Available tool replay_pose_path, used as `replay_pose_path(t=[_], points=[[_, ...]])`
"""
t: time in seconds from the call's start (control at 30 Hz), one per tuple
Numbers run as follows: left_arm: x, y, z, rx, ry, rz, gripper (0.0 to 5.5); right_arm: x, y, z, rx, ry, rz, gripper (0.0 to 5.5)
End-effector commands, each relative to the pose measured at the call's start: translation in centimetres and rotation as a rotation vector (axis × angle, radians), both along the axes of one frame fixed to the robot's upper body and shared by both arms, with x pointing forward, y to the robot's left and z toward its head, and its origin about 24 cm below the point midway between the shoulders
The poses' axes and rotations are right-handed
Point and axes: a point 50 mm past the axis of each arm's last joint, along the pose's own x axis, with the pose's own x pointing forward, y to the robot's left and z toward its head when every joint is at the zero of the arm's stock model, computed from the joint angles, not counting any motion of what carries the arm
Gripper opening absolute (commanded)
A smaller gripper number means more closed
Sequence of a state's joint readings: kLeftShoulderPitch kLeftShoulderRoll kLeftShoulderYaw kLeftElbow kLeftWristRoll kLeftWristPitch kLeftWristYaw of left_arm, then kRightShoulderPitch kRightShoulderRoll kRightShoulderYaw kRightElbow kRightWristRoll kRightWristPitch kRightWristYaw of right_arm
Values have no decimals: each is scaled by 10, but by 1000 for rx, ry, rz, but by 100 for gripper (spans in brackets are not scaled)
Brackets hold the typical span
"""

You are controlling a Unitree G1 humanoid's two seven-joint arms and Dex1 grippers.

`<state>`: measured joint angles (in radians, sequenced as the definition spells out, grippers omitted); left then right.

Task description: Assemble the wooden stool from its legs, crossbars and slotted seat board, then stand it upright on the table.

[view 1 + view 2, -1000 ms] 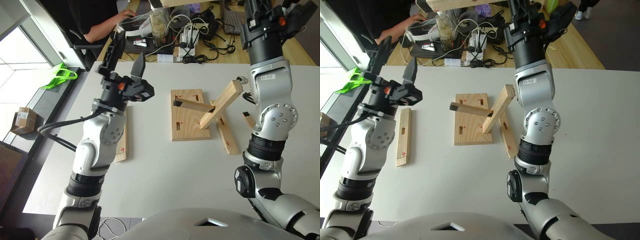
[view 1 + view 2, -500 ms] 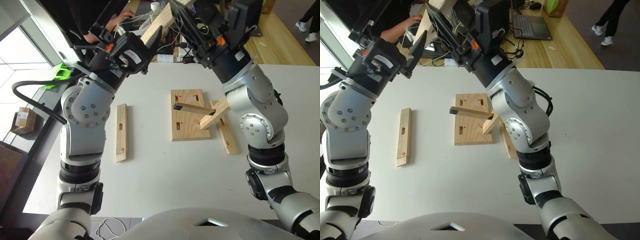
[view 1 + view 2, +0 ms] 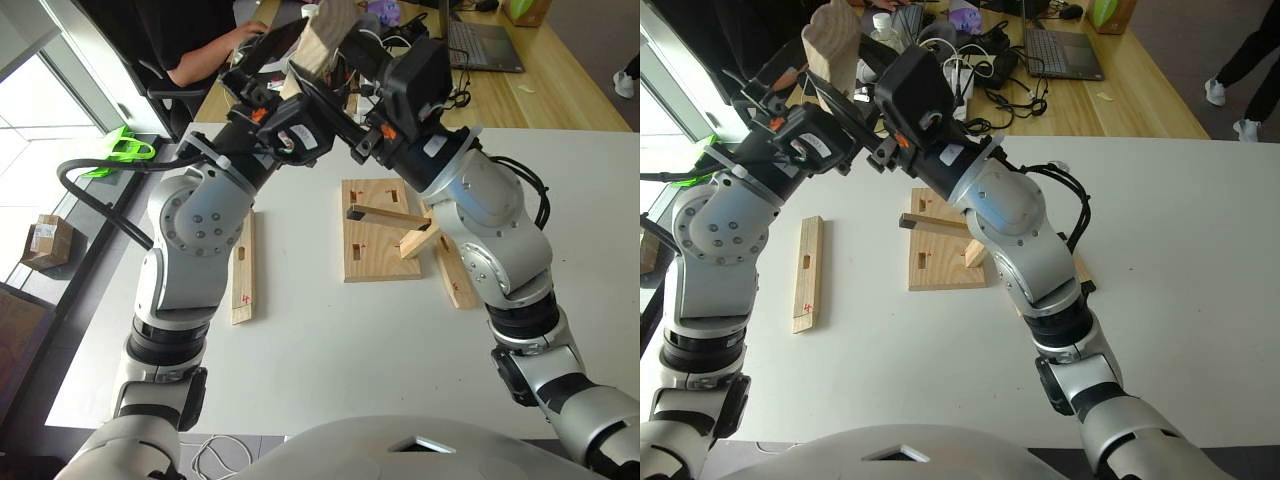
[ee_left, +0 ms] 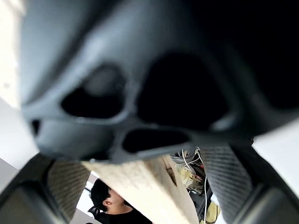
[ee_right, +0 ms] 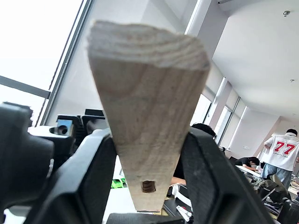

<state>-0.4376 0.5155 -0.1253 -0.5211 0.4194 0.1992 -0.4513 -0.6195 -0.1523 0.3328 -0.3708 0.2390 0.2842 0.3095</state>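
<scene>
My right gripper is shut on a pale wooden leg, held high over the table's far left part, its cut end tilted up. The left gripper is raised just beside it, open, with its fingers standing either side of that leg without pressing on it. On the white table lies the slotted seat board, flat. A crossbar lies across it, joined to a leaning leg. One more leg lies right of the board, and another lies well to its left.
A wooden desk crowded with cables and a laptop runs behind the table, where a person sits. Left of the table's edge are a green object and a cardboard box on the floor. The table's near part is bare.
The right arm has swung across to the left with the leg it holds. The left arm has risen, bringing its open gripper around that leg. The parts on the table have not moved.
</scene>
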Motion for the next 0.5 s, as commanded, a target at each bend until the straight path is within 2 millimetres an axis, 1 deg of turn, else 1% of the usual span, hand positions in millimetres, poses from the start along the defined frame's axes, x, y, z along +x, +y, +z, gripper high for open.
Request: replay_pose_path(t=[0.03, 0.1, 0.27, 0.37, 0.5], points=[[6, 17, -12, 59, 26, 82, 354, 3, -7, 2, 11, -2, -5, 200], [6, 19, -13, 78, 17, 88, 354, 5, -11, 3, 4, 0, -22, 200], [-3, 8, -9, 80, 11, 4, 354, 15, -17, 0, -60, -33, -121, 200], [-8, 10, -5, 41, 30, -24, 354, 22, -21, -2, -59, -33, -204, 200], [-17, 12, 0, -69, 89, -98, 354, 33, -32, -6, -28, -11, -328, 200]])
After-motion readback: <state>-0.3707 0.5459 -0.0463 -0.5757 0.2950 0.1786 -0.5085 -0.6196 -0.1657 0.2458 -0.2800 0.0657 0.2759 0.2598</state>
